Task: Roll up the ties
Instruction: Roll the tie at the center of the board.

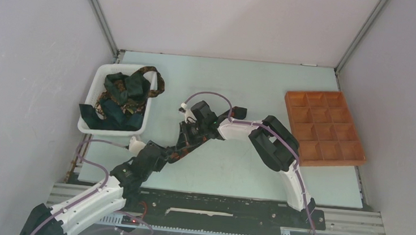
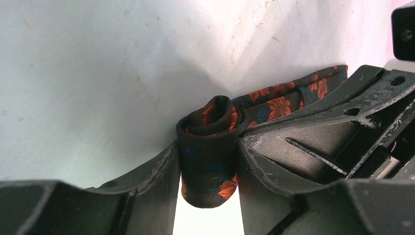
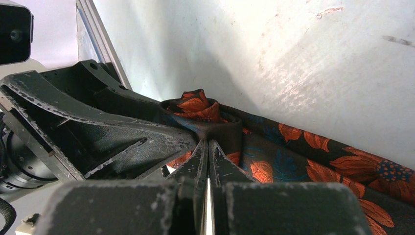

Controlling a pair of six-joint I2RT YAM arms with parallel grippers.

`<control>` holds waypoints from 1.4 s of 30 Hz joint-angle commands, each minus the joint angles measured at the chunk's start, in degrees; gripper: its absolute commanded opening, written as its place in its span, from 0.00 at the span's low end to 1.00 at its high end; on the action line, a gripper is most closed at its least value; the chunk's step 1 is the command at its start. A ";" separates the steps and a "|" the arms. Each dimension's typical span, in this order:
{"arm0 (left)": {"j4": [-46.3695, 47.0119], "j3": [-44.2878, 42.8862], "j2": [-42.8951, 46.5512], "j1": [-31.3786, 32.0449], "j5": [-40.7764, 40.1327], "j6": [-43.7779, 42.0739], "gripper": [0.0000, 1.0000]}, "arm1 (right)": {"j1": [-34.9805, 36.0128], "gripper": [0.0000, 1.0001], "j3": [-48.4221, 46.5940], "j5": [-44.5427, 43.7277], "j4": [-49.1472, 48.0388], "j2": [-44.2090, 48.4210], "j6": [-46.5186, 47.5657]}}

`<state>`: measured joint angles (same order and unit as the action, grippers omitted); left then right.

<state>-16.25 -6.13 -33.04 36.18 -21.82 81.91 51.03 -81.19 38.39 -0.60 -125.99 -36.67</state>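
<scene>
A dark tie with orange-red flowers [image 2: 274, 105] lies on the table, one end wound into a small roll [image 2: 209, 122]. My left gripper [image 2: 208, 152] is closing on that roll, one finger on each side. My right gripper [image 3: 208, 143] is shut, its tips pinching the fabric at the roll's wall; the unrolled length [image 3: 313, 161] runs away to the right. In the top view both grippers, left [image 1: 175, 150] and right [image 1: 189, 128], meet at mid-table over the tie [image 1: 184, 141]. Several more ties [image 1: 121, 94] are heaped in the white bin.
The white plastic bin [image 1: 96, 79] stands at the back left, one tie hanging over its rim. The orange-brown compartment tray [image 1: 335, 160] sits at the right. The left finger [image 3: 98, 127] fills the left of the right wrist view.
</scene>
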 commanded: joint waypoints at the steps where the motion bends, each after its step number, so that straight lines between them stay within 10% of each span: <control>1: 1.89 1.65 -1.40 -0.33 1.25 -2.77 0.47 | -0.04 0.01 0.98 -1.04 1.16 -1.44 0.85; 14: -0.13 -2.87 -5.21 -0.37 2.26 -11.11 0.27 | -1.04 0.02 2.05 1.31 -1.62 2.37 -0.53; 26: -7.68 -9.48 -10.17 -0.35 3.93 -18.17 0.23 | -2.85 0.21 5.17 -1.59 0.33 8.96 1.28; 42: -26.95 -21.51 -16.47 -0.37 -2.44 -22.04 0.22 | -4.29 0.23 5.18 -5.89 5.72 11.35 3.05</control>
<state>-35.20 -23.55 -47.00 36.07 -20.10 62.33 47.53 -75.77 34.39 3.84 -118.91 -35.03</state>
